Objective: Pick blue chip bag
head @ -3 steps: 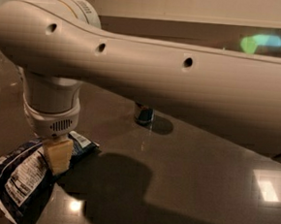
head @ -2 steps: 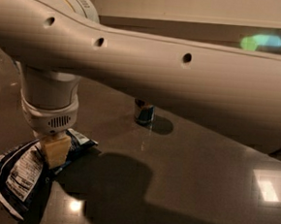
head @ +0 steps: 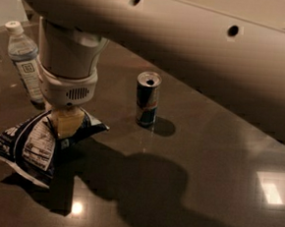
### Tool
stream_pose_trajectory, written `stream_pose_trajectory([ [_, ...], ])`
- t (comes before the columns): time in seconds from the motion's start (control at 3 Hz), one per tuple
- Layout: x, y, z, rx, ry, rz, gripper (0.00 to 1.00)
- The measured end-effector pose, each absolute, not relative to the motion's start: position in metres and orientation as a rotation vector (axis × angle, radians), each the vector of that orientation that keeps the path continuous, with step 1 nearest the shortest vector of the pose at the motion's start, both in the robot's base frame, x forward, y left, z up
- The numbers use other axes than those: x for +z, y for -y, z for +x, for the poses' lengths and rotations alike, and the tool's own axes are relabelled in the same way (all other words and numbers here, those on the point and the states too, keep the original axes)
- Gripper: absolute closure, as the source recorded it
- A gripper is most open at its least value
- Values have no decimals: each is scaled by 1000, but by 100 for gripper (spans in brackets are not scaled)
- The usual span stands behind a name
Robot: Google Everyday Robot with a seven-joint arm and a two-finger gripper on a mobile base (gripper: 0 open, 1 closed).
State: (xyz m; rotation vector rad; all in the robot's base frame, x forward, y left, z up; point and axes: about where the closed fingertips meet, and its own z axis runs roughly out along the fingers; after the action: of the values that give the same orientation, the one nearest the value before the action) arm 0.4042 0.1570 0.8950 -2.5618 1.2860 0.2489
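Note:
The blue chip bag (head: 29, 148) is a crinkled navy foil bag with a white label panel, at the lower left of the dark table. My gripper (head: 65, 128) comes straight down from the white wrist onto the bag's right end. Its tan fingers (head: 67, 120) are pressed into the foil and shut on the bag, which bunches up around them. The fingertips are hidden in the foil. The bag's left end hangs low over its own shadow.
A slim blue-and-silver drink can (head: 147, 99) stands upright right of the gripper. A clear water bottle (head: 26, 62) with a white cap stands behind the wrist at the left. My thick arm (head: 197, 46) spans the top of the view. The dark glossy table (head: 215, 190) stretches to the right.
The arm sits higher in view, so the can and the bottle now show in full. The bag's right end has bunched up around the fingers.

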Motion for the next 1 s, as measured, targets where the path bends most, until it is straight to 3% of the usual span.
stream_pose_trajectory([
  [1.0,977,-129,455,264,-1182,-2510,100],
])
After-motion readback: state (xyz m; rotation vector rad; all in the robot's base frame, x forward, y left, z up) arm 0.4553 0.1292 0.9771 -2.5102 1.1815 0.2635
